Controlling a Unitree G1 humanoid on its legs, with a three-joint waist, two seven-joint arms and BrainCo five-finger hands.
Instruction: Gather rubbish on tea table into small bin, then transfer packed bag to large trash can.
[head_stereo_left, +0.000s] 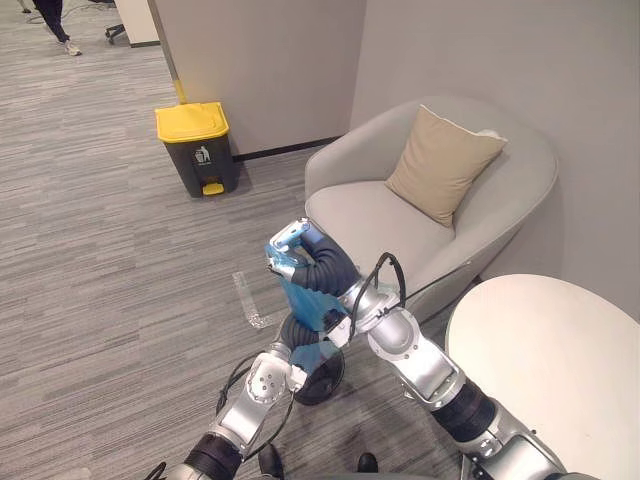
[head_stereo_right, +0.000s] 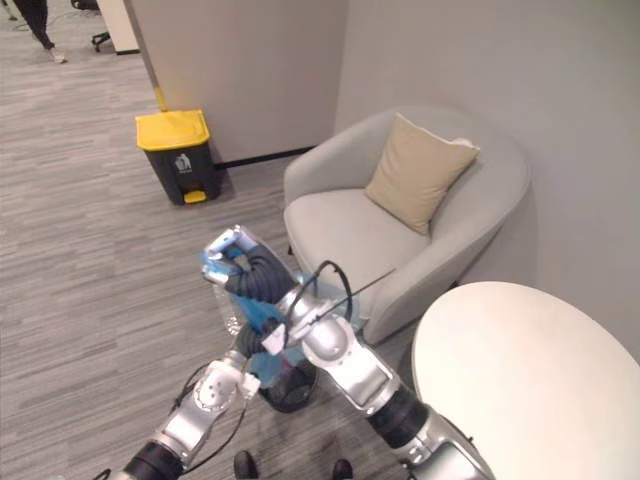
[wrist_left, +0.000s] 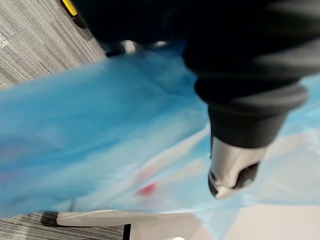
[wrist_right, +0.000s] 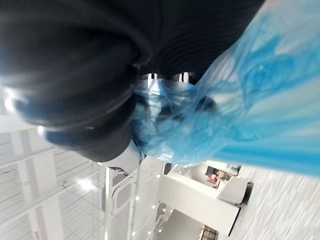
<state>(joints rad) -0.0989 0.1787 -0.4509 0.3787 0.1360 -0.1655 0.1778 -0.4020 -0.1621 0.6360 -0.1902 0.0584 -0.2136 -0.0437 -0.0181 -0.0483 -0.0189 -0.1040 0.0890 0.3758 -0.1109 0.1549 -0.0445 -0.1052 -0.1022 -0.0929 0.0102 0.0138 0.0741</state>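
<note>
left eye: one blue bag (head_stereo_left: 300, 298) hangs from right hand (head_stereo_left: 288, 250), clamped on its neck, over one half-hidden small bin (head_stereo_left: 322, 385); one trash can (head_stereo_left: 197, 148) well apart | left wrist: left hand (wrist_left: 232, 167) against blue bag, grip cannot be told | right wrist: blue bag bunched at hand

A grey striped carpet floor (head_stereo_left: 100, 250) carried a dark trash can with a yellow lid (head_stereo_left: 197, 148), which stood well beyond the raised right hand (head_stereo_left: 292, 240) and off to its left. A pale armchair (head_stereo_left: 380, 215) stood just past the hand and a small black bin (head_stereo_left: 325, 380) below it. A strip of clear tape (head_stereo_left: 246, 297) lay to the hand's left, and a round white table (head_stereo_left: 550, 360) stood to its right.
</note>
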